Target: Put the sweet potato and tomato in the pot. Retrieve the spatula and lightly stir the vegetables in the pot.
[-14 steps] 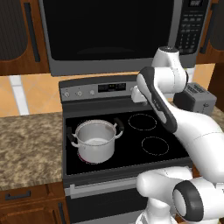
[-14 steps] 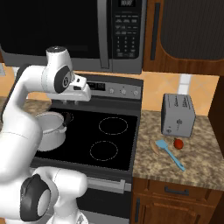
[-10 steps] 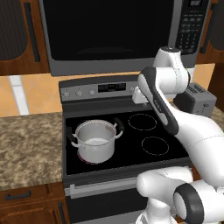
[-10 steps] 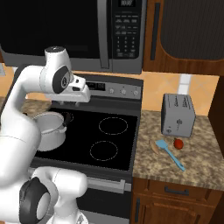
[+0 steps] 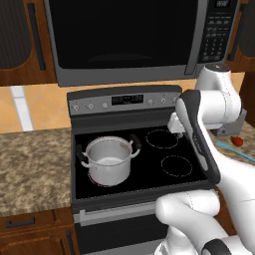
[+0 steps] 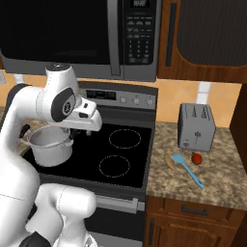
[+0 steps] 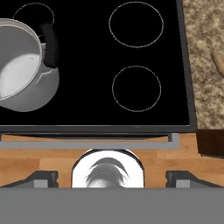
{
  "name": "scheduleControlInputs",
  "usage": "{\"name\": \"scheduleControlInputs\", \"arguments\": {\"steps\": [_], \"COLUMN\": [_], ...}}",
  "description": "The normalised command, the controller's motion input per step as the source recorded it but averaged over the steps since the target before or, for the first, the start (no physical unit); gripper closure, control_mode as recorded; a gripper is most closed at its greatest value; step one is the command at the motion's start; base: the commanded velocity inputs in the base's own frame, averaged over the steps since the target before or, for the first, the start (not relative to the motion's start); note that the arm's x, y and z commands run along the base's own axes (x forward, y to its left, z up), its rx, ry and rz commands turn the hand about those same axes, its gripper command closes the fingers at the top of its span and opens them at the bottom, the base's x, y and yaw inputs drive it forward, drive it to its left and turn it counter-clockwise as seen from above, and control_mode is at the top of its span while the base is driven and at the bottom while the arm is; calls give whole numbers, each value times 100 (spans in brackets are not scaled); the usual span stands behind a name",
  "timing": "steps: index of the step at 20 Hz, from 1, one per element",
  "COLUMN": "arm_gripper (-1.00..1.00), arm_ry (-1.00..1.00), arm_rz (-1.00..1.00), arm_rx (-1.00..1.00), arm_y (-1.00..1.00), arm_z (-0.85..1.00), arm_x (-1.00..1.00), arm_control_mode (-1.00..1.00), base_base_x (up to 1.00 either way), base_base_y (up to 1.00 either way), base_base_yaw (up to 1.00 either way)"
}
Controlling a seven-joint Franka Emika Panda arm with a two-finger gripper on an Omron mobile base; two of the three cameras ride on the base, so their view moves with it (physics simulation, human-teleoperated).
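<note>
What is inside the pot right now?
The pot on the stove's front left burner looks empty: bare steel floor shows. Its near wall hides a little of the inside.

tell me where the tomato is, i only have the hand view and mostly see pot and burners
observer: the tomato sits on the counter right of the stove, just in front of the toaster
operator: and the spatula
observer: the spatula lies on that counter too, its blade end by the sweet potato
operator: anything in the pot yet
observer: no, the left base view shows the pot empty all the way across
</note>
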Motion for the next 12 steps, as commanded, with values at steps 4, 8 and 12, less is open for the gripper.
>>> {"name": "scheduleControlInputs", "arguments": {"steps": [4, 8, 12], "arm_gripper": [-100, -100, -100], "arm_ry": [4, 6, 4], "arm_rz": [0, 0, 0], "arm_rx": [0, 0, 0], "arm_y": [-94, -100, -91], "arm_z": [-35, -31, -43], "arm_x": [0, 1, 12], "arm_control_mode": [-100, -100, -100], "base_base_x": [0, 0, 0], "base_base_y": [0, 0, 0], "base_base_yaw": [0, 0, 0]}}
